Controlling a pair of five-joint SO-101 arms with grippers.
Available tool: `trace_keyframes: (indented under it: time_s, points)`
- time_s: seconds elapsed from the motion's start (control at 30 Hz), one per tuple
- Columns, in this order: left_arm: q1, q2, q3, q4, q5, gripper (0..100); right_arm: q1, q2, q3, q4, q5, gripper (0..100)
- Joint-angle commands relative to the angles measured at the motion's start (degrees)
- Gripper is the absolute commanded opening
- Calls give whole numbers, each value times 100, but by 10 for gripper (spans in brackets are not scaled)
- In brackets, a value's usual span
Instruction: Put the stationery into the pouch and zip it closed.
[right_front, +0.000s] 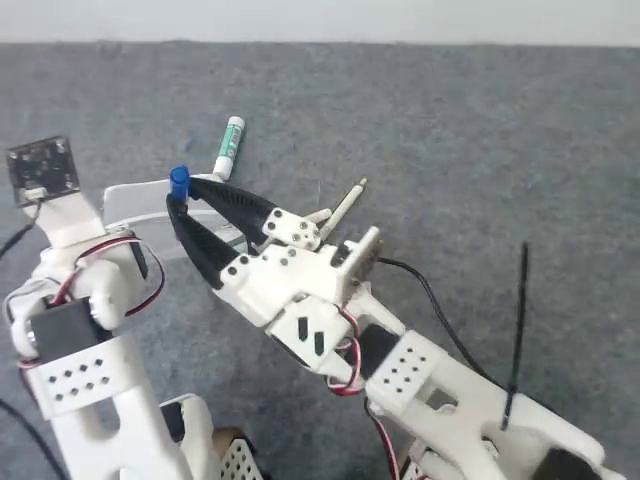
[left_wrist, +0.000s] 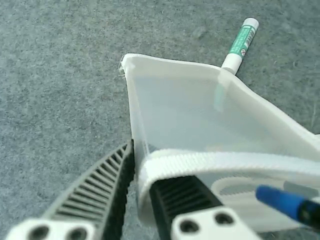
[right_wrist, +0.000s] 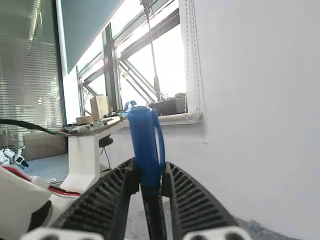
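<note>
The right gripper has its jaws closed firmly on the blue pen, clamped at the barrel with the capped end standing clear above the fingertips. The pen's long axis runs across the fingers, so it stands roughly upright with the blue end up. In the high view these jaws point toward the rim of the pouch, with the blue end at the jaw tips. The left gripper has its jaws all but closed, pinching the pouch's white webbing lip between them and holding the mouth lifted and open. The pen's blue end sits just beside these jaws, on the mouth side. The step in hand appears to be insertion of the pen. To do it well, the right arm should tip the pen's axis into line with the depth of the pouch and pass the capped end under the webbing band. It should let go only when most of the length is inside (a release at the lip would likely tip the pen out). The left jaws should hold their pinch throughout. Beyond the pouch's far edge from the left jaws, a green-and-white marker lies on the grey table. Its long axis points away from those jaws, with its near end tucked at the pouch's corner.
</note>
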Motion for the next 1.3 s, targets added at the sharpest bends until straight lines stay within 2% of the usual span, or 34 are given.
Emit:
trace_keyframes:
  time_s: [0.0,0.13,0.3,0.57,0.73,0.93,1.1,1.27]
  points:
    - [44,44,-259,-158,0,10,163,286,-79,-330,0,6]
    - [26,44,-259,-158,0,10,145,690,-79,-303,70,6]
    - [18,44,-224,-149,0,10,136,1024,-62,-303,1134,6]
    - [9,44,-154,-176,-9,10,75,1095,132,-286,1336,9]
    - [-88,26,-145,-149,-26,10,-84,1147,255,-277,1855,9]
    - [-246,35,-145,-158,-35,10,-207,1095,26,708,1855,22]
    - [-246,44,-136,-149,-35,10,-198,1095,-229,1543,1846,143]
    - [-255,44,-136,-158,-35,10,-198,1095,-255,1675,1846,122]
